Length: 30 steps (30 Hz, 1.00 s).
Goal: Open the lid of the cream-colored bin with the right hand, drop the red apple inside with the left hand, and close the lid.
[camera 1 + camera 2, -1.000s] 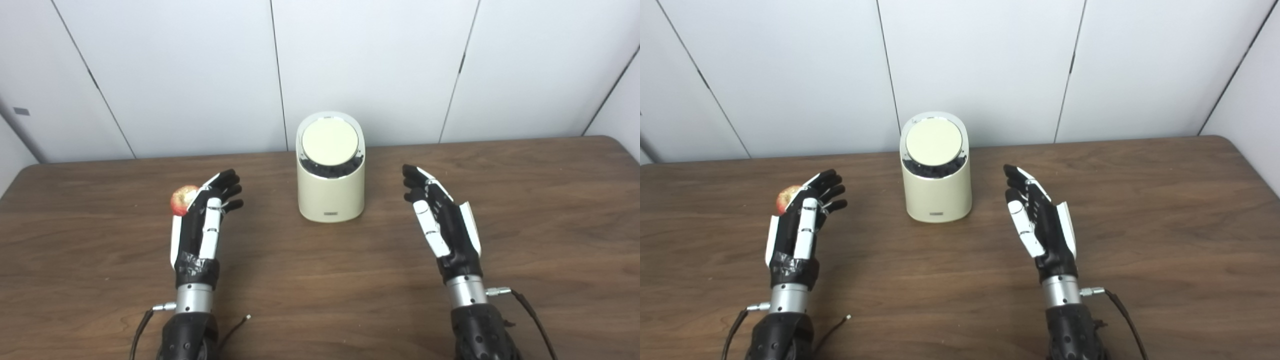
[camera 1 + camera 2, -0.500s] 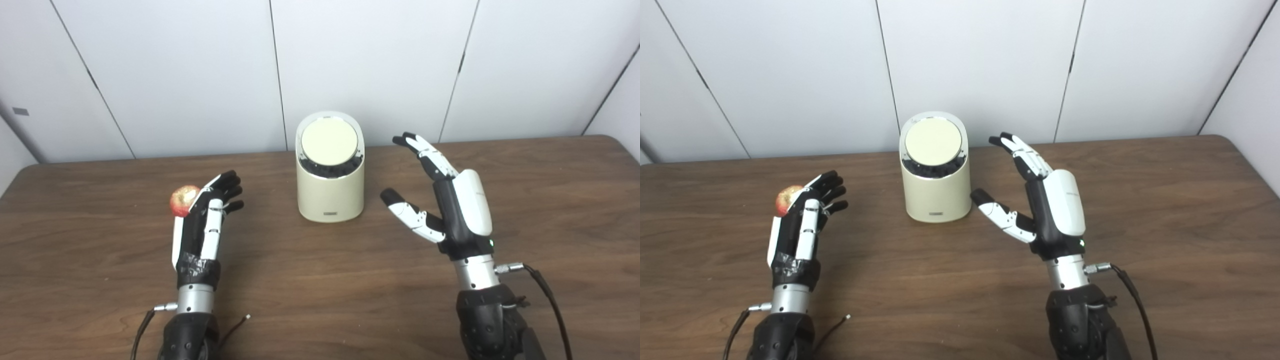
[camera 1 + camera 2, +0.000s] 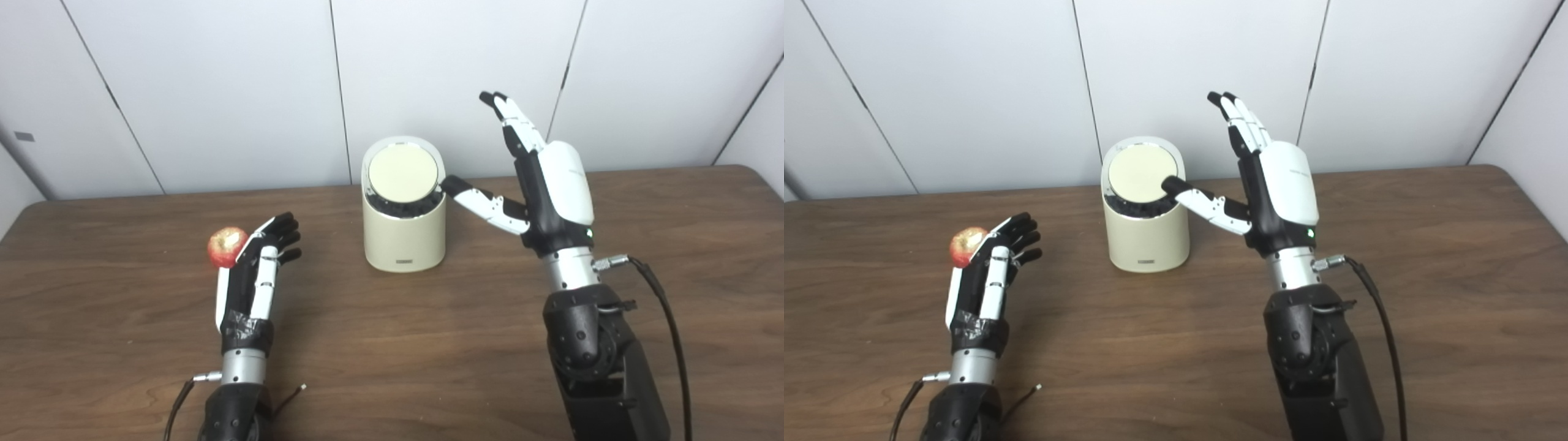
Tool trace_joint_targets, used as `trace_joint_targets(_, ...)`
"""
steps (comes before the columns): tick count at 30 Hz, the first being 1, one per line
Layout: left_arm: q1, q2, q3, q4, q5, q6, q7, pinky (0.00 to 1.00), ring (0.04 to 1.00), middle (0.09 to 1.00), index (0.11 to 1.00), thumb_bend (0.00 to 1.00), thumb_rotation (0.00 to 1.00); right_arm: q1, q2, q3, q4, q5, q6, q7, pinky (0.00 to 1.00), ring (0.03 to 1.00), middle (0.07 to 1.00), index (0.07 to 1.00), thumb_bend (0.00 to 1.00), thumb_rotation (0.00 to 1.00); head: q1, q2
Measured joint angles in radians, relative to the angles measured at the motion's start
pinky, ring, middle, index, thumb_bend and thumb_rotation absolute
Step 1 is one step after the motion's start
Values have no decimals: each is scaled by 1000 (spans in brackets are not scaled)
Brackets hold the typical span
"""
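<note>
Robot hand on our right (image 3: 554,184) is raised beside the one cream-colored cylindrical plastic bin (image 3: 404,229), fingers spread, holding nothing, thumb reaching the rim of its round lid (image 3: 403,173), which tilts toward us. Our left robot hand (image 3: 254,275) is held open above the brown wooden counter (image 3: 392,343), one red apple (image 3: 226,247) just behind it.

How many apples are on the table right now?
1. The red apple sits on the table just beyond the left hand, left of the cream-colored bin, whose closed lid hides any contents.
</note>
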Motion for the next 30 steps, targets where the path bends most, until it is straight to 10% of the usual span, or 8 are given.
trace_joint_targets(7, 1, -4, -5, -1, 0, 0, 0, 743, 803, 808, 799, 181, 767, -135, 5, 28, 27, -137, 144, 98, 833, 943, 972, 971, 679, 800, 8, -11)
trace_joint_targets(30, 24, -20, -21, -8, 9, 0, 4, 752, 801, 805, 802, 181, 785, -312, -36, 86, 343, -173, 220, 67, 823, 929, 946, 935, 769, 568, 5, -11)
